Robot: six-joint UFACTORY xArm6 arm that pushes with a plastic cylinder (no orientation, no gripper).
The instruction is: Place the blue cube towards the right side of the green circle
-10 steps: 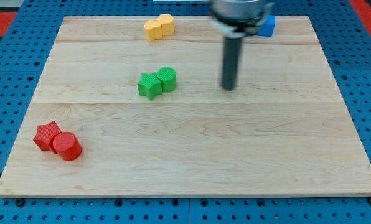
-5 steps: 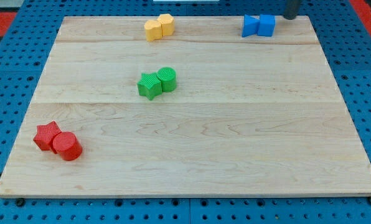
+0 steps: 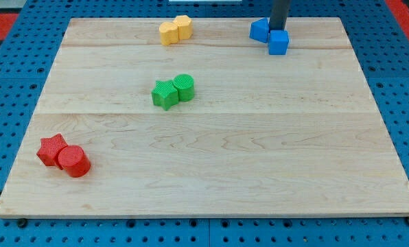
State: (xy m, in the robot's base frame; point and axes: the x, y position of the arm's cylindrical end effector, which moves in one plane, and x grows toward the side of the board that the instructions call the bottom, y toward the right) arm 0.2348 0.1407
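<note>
The blue cube [image 3: 278,42] lies near the view's top right of the wooden board [image 3: 211,158]. My tip [image 3: 278,29] stands right behind it, at its top edge, touching it. A second blue block [image 3: 260,30] sits just left of the rod, against the cube's upper left corner. The green circle [image 3: 184,87] lies left of centre, with a green star [image 3: 165,95] touching its left side. The cube is far up and right of the green circle.
Two yellow blocks [image 3: 175,29] sit together at the top, left of centre. A red star [image 3: 52,149] and a red circle [image 3: 73,162] touch at the lower left. Blue pegboard [image 3: 407,103] surrounds the board.
The rod left mid-board, went off past the top right corner, then came back behind the blue blocks. The blue cube slid down and left; the other blue block shifted left.
</note>
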